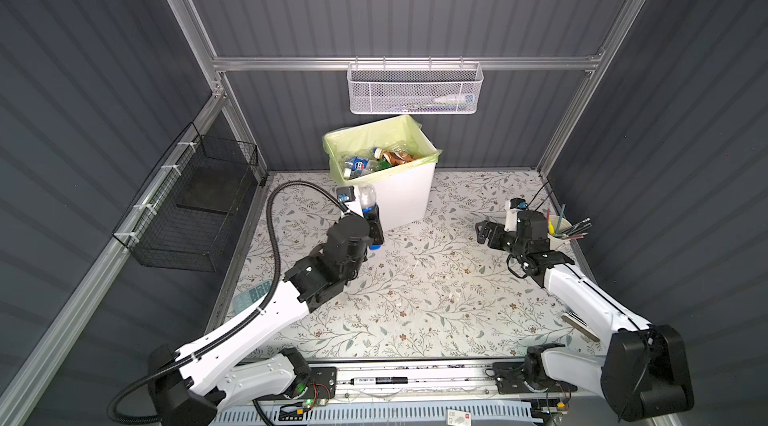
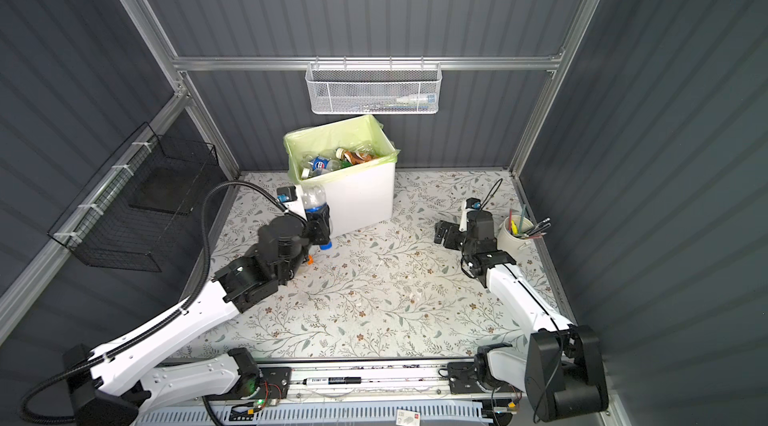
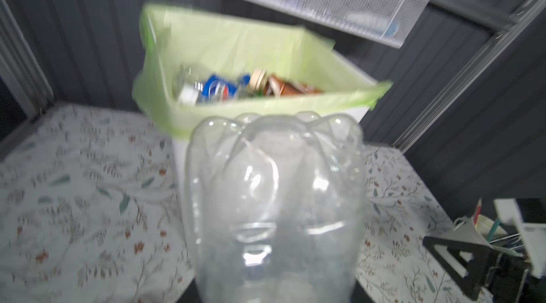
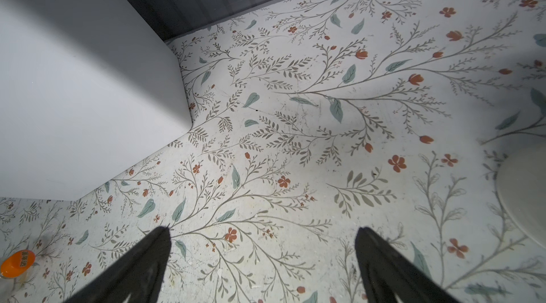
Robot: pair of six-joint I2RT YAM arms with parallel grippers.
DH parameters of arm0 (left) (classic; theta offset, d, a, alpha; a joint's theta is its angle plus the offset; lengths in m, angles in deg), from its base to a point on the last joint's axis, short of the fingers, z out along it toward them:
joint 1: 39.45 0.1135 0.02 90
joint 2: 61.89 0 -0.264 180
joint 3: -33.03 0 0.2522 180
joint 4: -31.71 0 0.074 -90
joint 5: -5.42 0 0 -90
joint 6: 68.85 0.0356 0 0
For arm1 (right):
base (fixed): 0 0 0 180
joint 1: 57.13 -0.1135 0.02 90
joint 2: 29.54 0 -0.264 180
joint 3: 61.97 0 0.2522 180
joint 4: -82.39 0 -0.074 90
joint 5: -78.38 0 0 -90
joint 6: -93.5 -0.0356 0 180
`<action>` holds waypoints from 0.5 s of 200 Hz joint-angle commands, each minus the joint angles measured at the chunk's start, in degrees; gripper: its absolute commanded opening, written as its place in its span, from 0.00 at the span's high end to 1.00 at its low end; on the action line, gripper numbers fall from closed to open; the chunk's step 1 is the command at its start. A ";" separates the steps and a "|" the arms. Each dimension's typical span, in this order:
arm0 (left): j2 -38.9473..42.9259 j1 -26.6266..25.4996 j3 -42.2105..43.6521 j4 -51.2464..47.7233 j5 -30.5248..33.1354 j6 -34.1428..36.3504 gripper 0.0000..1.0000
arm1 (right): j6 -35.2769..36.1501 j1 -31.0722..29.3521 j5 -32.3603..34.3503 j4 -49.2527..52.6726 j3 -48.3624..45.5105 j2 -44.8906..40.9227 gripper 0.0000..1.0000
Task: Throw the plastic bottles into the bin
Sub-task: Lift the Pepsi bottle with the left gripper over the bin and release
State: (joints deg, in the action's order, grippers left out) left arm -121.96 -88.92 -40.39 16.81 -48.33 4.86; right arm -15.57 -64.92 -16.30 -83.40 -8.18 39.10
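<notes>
Left gripper [image 1: 374, 224] is clamping the clear plastic bottle [image 1: 367, 197] around its blue-labelled middle, jaws drawn tight on it. It is carrying the bottle upside down: the blue cap is pointing at the table [image 1: 415, 303] and the lobed base is pointing up. In both top views the bottle is hanging off the table just in front of the bin's near left corner, not yet over the opening. Gripping at the waist is probably leaving the base free to go over the rim first.

Seen from the left wrist, the bottle [image 3: 274, 198] is looking empty and see-through, its body uncrushed, with highlights sliding over the moulded feet.

Beyond it the bin [image 1: 409, 199] is standing against the back wall, its pale green liner folded over the rim, and other plastic bottles [image 1: 362, 164] are lying heaped inside: one with a blue label, one brown, one with a pale cap.

Well apart, the right gripper [image 1: 481, 232] is hovering low over the floral table with its jaws spread wide and nothing between them, likely waiting clear of the left arm's path. A cup of pens [image 1: 557, 237] is sitting just beside that arm.
</notes>
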 commanded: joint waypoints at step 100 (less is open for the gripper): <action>-39.79 20.82 -52.54 -7.83 -26.26 19.40 0.31 | 1.26 0.49 0.69 2.42 2.54 -4.14 0.01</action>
State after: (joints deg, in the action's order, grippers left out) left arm -150.29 -71.28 -78.07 34.62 -65.73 30.06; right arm -15.51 -64.66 -15.80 -82.24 -7.44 36.30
